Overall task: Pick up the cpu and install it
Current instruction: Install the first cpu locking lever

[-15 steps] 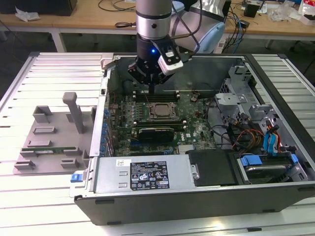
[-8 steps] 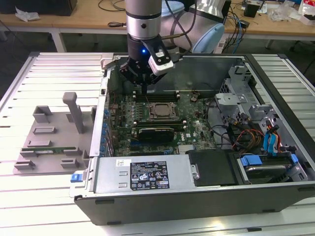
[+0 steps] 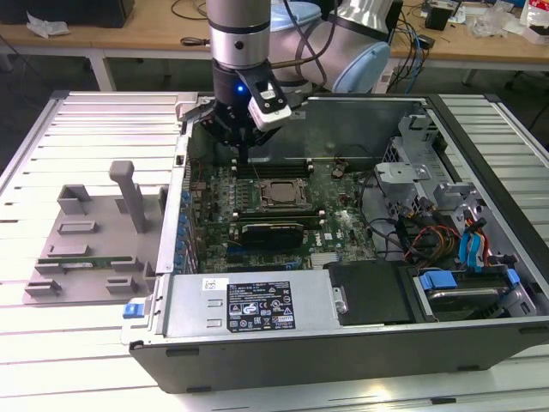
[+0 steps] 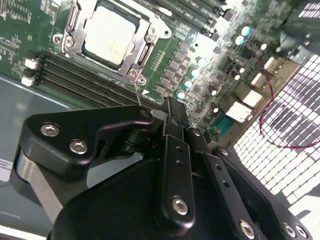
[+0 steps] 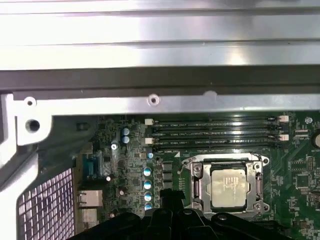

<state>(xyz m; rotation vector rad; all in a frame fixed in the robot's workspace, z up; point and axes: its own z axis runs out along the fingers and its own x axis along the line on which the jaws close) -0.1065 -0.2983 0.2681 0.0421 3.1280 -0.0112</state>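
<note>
The cpu (image 5: pixel 229 187), a silver-grey square chip, lies flat inside the metal-framed socket (image 5: pixel 196 186) on the green motherboard; it also appears in the second wrist view (image 4: pixel 107 35). In the exterior view the socket (image 3: pixel 281 193) sits mid-board inside the open computer case (image 3: pixel 343 343). My gripper (image 3: pixel 243 153) hangs above the board near the case's back wall, just behind the socket and the memory slots (image 5: pixel 215 136). Its black fingers (image 4: pixel 170 150) are pressed together with nothing between them, and the gripper (image 4: pixel 167 107) is clear of the cpu.
A grey fixture tray (image 3: pixel 64 232) outside the case on the exterior view's left carries a long green memory stick (image 3: pixel 86 262). A black card (image 3: pixel 273 232) stands in front of the socket. The drive cage and cables (image 3: pixel 446 232) fill the case's right side.
</note>
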